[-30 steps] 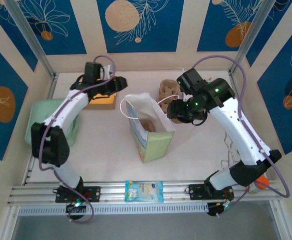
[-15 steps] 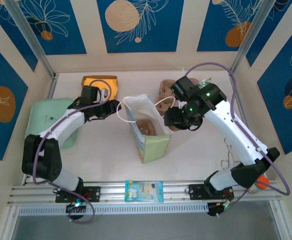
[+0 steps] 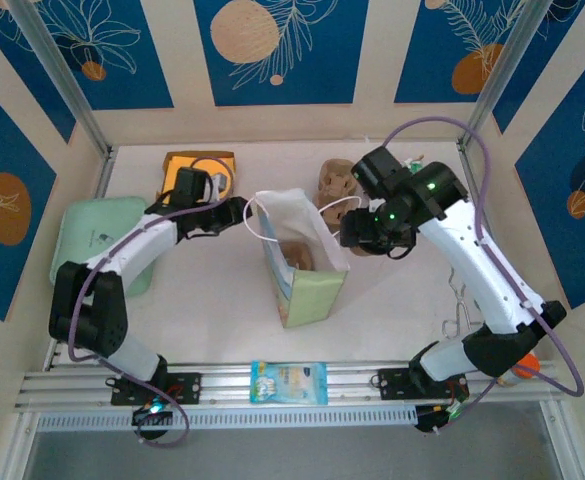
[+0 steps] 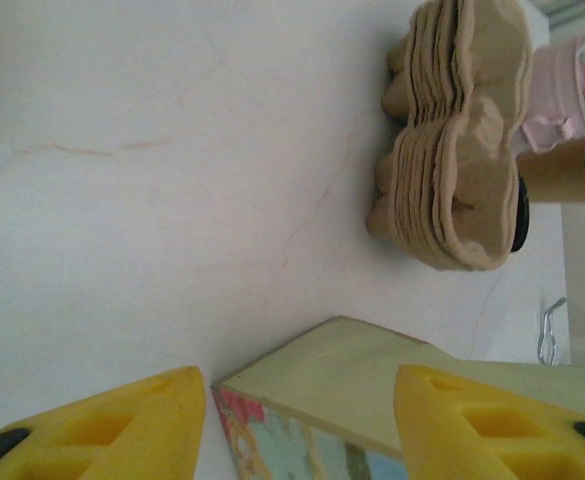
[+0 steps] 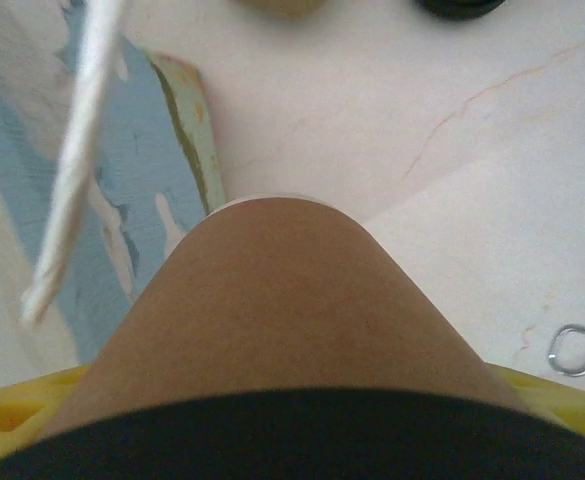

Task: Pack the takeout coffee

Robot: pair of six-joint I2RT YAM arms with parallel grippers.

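Top external view, left to right: your left tool (image 3: 235, 212) stands open, its fingers just left of the paper bag's (image 3: 307, 285) left rim. Your right tool (image 3: 360, 236) grips the coffee cup (image 5: 282, 310) just beside the bag's right side.

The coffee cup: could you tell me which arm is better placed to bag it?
Right: the right tool grips the coffee cup beside the open bag; the left tool stands open at the bag's other side.
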